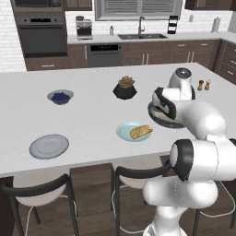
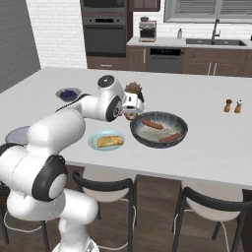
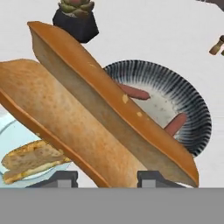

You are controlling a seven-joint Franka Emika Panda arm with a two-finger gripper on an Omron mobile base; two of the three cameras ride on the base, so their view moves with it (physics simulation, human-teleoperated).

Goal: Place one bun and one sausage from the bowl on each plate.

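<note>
Gripper (image 3: 107, 178) pinching a bun (image 3: 100, 118) above the counter.
Beyond the held bun lies the bowl (image 3: 194, 113) with two sausages (image 3: 133, 92); beside it, the teal plate (image 3: 13, 138) carries another bun (image 3: 33, 159).

Setting: home kitchen (rendered). Built-in black wall oven (image 1: 40, 34), steel sink with tall faucet (image 1: 141, 33) under a window, dark wood cabinets (image 1: 161, 54), white island worktop (image 1: 92, 124) with black-framed stools (image 2: 106, 197).
</note>
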